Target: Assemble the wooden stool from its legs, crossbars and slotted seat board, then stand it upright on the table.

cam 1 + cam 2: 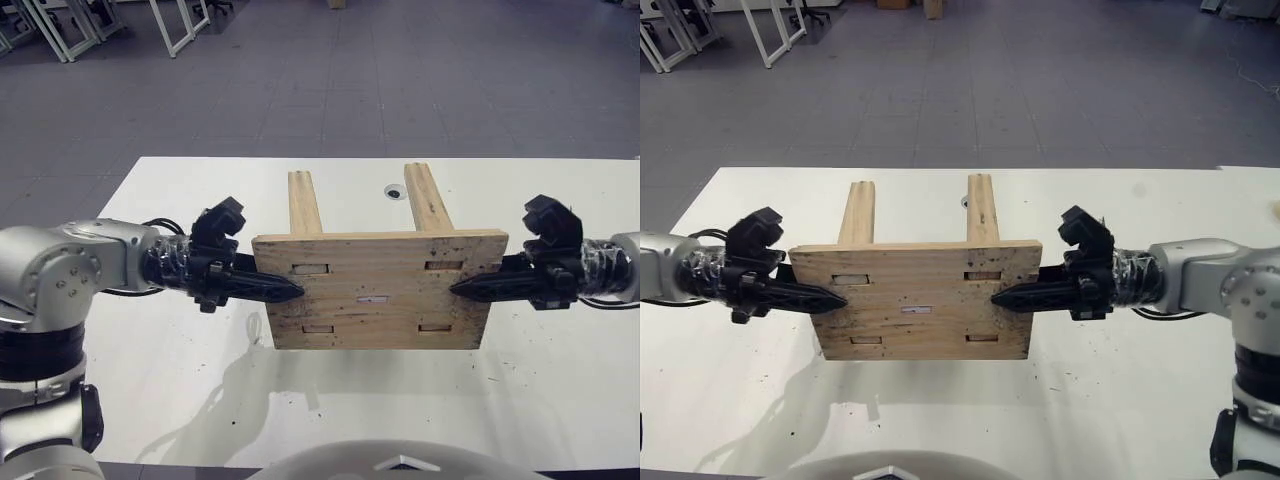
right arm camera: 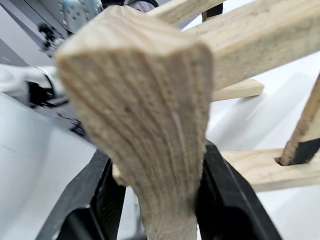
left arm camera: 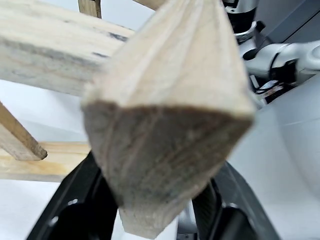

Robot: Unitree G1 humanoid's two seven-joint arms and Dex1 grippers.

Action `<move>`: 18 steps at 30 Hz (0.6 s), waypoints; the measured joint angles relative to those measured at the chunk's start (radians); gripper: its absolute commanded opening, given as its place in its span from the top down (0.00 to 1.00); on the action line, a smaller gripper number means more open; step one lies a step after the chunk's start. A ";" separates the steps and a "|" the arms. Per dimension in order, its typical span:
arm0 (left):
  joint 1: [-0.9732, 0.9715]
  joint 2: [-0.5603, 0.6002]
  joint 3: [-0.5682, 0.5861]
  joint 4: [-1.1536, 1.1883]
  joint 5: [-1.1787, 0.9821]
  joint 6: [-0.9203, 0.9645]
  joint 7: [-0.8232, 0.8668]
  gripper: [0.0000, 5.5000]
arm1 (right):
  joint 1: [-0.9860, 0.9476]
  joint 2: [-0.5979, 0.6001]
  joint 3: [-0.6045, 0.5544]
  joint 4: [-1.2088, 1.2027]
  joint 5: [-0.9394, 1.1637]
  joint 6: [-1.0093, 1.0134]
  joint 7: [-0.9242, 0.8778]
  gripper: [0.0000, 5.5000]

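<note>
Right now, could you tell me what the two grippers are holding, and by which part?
Both hold the assembled stool by its seat board: the left gripper clamps the board's left edge, the right gripper its right edge.

White table [image 1: 560, 400], dark specks [image 1: 312, 402], round hole [image 1: 394, 190]

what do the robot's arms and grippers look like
The left arm and right arm have rounded silver-grey shells with small screw holes. Wrists are wrapped in glossy black, with black cables beside the left one. The left gripper and right gripper are black, with long tapering fingers.
</note>
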 measured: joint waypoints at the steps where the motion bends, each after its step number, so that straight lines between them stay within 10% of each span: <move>1: -0.013 0.001 0.003 0.022 -0.034 0.025 0.000 0.69 | -0.026 -0.027 0.041 0.058 0.088 0.016 -0.023 0.70; 10: -0.364 -0.066 -0.155 0.566 -0.422 0.147 0.238 0.56 | -0.507 -0.130 0.659 0.652 0.527 0.185 0.061 0.70; 18: -0.446 -0.129 -0.292 0.921 -0.476 0.148 0.425 0.31 | -0.558 0.094 0.725 1.095 0.551 0.190 -0.112 0.47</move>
